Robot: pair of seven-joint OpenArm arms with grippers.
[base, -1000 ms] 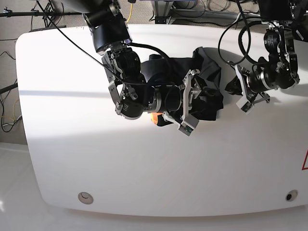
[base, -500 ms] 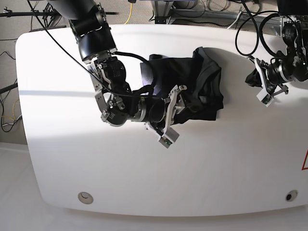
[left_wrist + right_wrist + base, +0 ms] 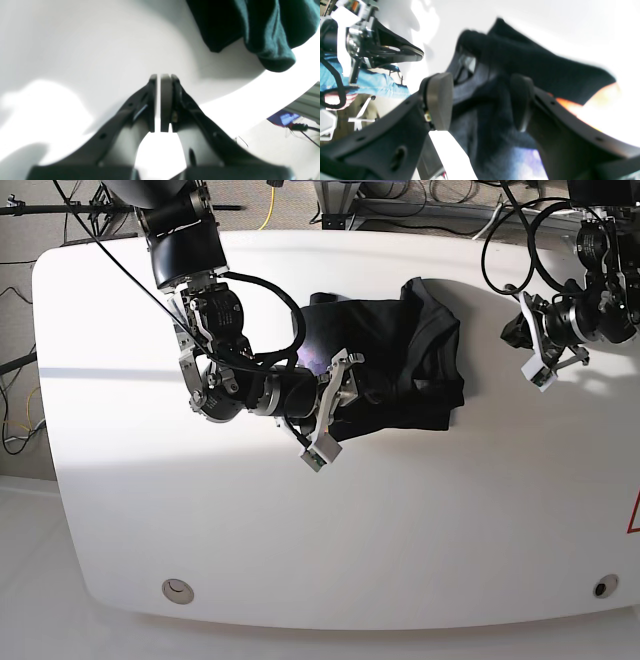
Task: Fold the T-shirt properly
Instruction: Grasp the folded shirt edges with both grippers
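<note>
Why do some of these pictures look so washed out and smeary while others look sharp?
Right wrist view: motion-smeared, the T-shirt soft-edged, white glare burning out the right side. Left wrist view: the left gripper is close and blurry, and bright sunlight bleaches the table between soft shadows. Base view: sharpest, with a pale band of light across the tabletop's left side.
</note>
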